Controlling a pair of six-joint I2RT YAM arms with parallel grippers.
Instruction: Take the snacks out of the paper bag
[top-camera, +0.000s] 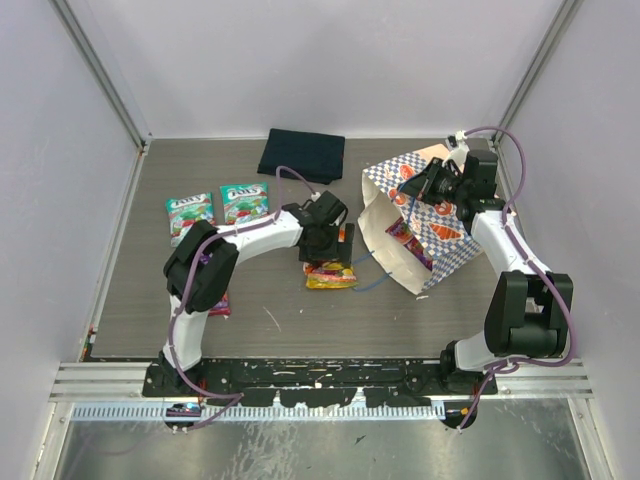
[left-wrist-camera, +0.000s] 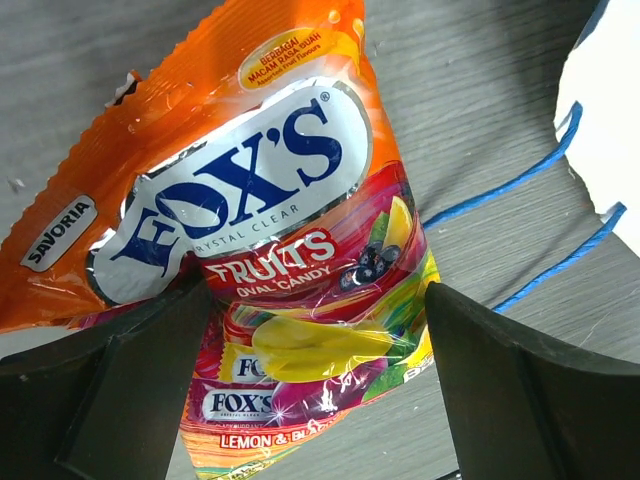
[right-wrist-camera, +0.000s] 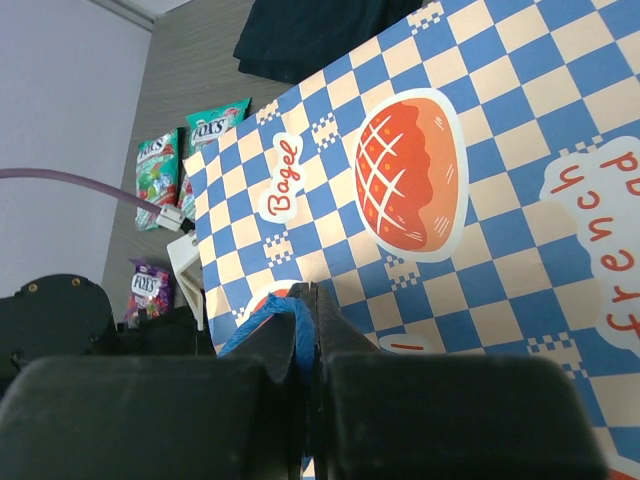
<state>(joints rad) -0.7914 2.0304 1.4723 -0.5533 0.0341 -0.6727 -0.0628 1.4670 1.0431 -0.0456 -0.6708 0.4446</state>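
Grey table (top-camera: 260, 310), white walls (top-camera: 300, 60): left hand (left-wrist-camera: 315, 350) spread over snack (left-wrist-camera: 230, 180), right hand (right-wrist-camera: 306, 305) pinching paper bag (right-wrist-camera: 480, 180)

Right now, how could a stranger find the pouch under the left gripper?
Find the checkered paper bag at right. Beside its mouth, the left gripper hovers over two overlapping pouches. Yours is the orange pouch on top, marked Fox's Fruits.

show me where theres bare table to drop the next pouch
Bare table lies near, between the orange pouch and the arm bases, and far left, between the teal pouches and the back wall. Crowded: the gap from the left hand to the paper bag mouth, crossed by its blue cord. The right hand grips the bag.
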